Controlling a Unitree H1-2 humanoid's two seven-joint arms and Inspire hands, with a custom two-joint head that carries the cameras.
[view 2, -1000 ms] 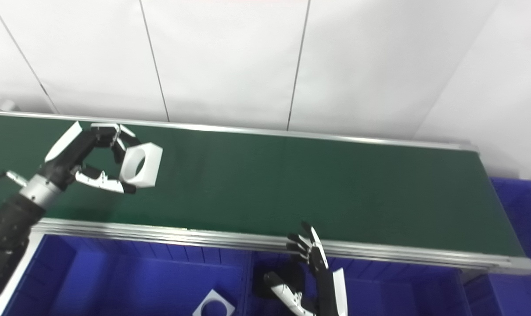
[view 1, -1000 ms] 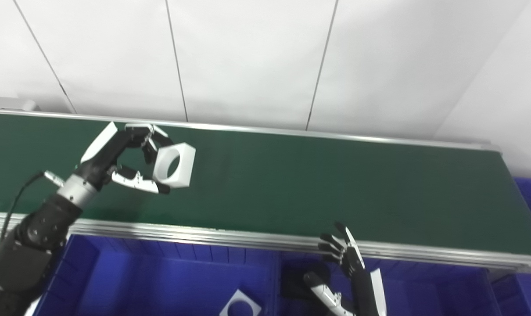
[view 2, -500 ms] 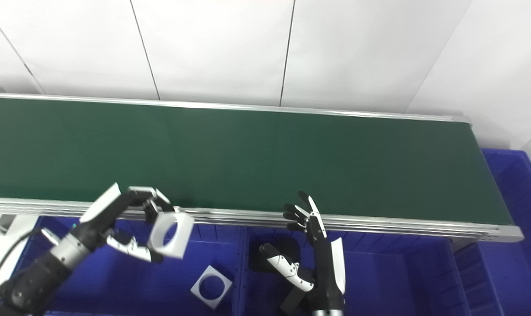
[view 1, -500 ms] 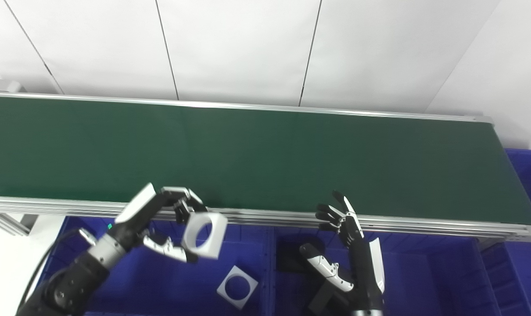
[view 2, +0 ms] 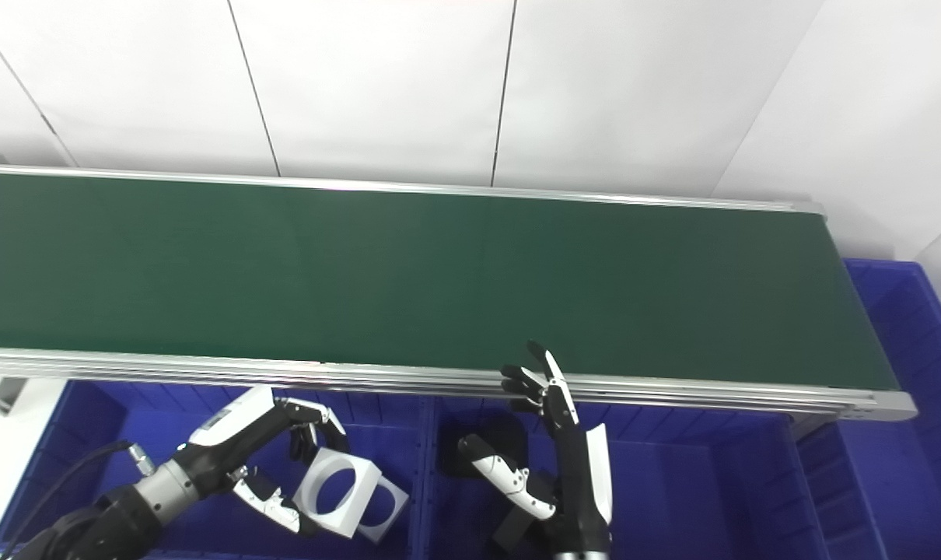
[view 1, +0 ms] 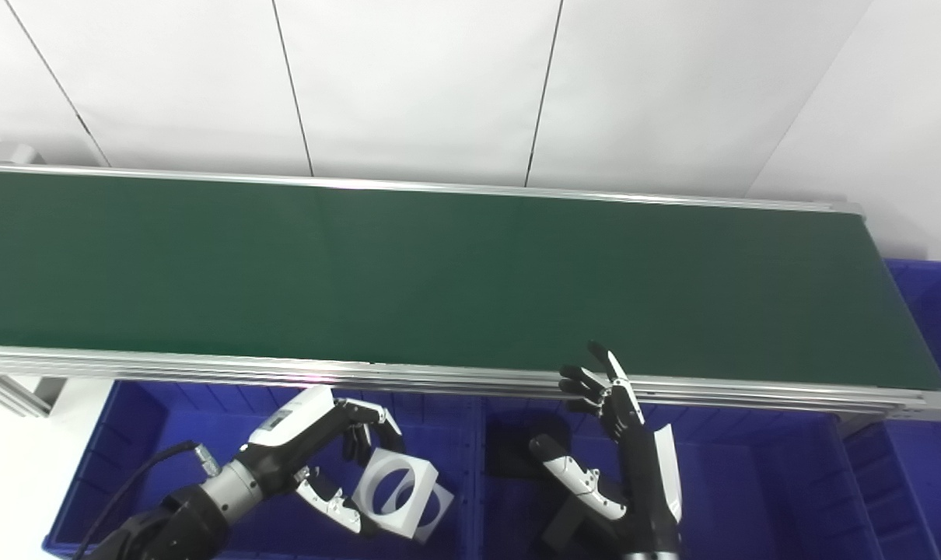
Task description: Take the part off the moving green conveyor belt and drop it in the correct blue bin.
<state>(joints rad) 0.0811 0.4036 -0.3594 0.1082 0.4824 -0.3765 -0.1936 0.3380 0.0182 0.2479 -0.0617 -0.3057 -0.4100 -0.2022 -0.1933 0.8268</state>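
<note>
The green conveyor belt (view 1: 439, 272) runs across the view with no part on it. My left hand (view 1: 315, 459) is down inside the left blue bin (view 1: 159, 420), shut on a white square part with a round hole (view 1: 385, 498). It holds the part tilted, just over a second white square part (view 1: 438, 502) lying on the bin floor. My right hand (view 1: 626, 451) is open with fingers spread, held upright over the middle blue bin (view 1: 750, 482), just in front of the belt's front rail.
A black object (view 1: 517, 459) lies in the middle bin beside my right hand. Another blue bin (view 1: 933, 311) stands past the belt's right end. The aluminium front rail (view 1: 206, 365) runs between belt and bins. A white wall stands behind.
My left hand has carried the white part from over the belt, across the front rail, down into the left bin. The camera tilted down. My right hand has barely moved.
</note>
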